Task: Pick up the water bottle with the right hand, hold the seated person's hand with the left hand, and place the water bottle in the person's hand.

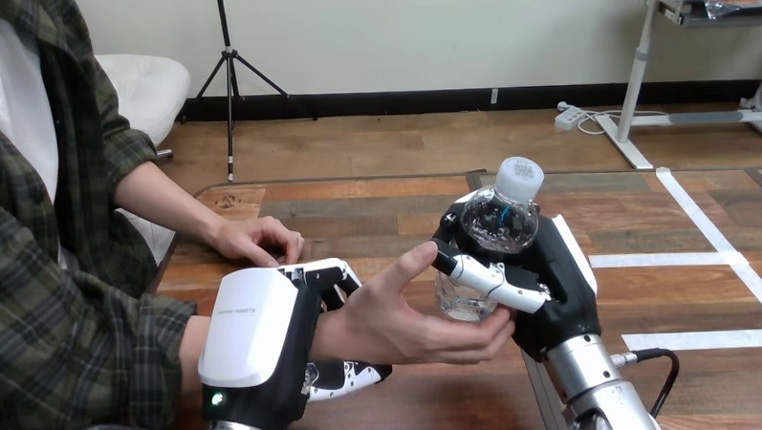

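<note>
A clear water bottle (500,222) with a white cap stands upright over the table's middle, and my right hand (557,283) is shut on it, one finger crossing its front. The person's hand (397,317) is held thumb up just left of it. Its fingers reach under the bottle's base and its thumb is at the tip of my crossing finger. My left hand (258,336) is at the lower left, with fingers curled over and under the person's wrist.
The person's other hand (259,240) rests flat on the wooden table (377,204) at the far left. The person sits at the left side, forearm lying across the table's near left corner. Bare tabletop lies behind the bottle.
</note>
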You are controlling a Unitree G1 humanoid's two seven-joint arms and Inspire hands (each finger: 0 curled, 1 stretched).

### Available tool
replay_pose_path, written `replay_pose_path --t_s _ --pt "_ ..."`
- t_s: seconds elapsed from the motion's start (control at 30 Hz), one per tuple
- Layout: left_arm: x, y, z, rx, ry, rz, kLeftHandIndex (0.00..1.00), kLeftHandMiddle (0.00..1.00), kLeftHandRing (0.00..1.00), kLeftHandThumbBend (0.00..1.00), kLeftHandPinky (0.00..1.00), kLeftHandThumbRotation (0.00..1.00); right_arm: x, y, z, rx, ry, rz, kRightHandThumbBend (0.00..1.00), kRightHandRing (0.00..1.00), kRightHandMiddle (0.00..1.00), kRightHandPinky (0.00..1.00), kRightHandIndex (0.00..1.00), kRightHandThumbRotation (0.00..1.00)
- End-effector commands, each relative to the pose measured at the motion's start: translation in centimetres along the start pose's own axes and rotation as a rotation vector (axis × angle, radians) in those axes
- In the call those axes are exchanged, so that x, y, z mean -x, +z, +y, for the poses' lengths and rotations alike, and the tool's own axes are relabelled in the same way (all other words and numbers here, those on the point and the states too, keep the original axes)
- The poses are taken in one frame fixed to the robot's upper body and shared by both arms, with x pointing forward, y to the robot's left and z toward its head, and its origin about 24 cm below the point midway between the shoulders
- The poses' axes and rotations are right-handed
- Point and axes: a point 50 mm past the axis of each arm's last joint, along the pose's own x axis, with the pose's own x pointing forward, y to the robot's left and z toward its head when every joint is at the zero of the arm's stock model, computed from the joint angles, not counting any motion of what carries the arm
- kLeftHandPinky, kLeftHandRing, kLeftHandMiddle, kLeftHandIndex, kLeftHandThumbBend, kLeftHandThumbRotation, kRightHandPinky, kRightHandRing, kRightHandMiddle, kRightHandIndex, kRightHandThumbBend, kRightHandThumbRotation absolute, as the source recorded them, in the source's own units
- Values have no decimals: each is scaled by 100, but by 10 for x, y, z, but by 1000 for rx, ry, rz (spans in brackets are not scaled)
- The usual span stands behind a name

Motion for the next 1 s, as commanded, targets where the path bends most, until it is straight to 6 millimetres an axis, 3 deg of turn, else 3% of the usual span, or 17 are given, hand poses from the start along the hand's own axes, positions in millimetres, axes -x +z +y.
replay_pose_path --t_s 0.0,0.97 --pt "-19 27 8 56 88 -130 36 31 26 91 23 0 -16 26 9 27 67 -139 64 43 42 45 38 0" --pt "-19 26 8 48 91 -131 36 31 26 91 23 0 -3 39 18 73 152 -215 67 40 42 37 38 0"
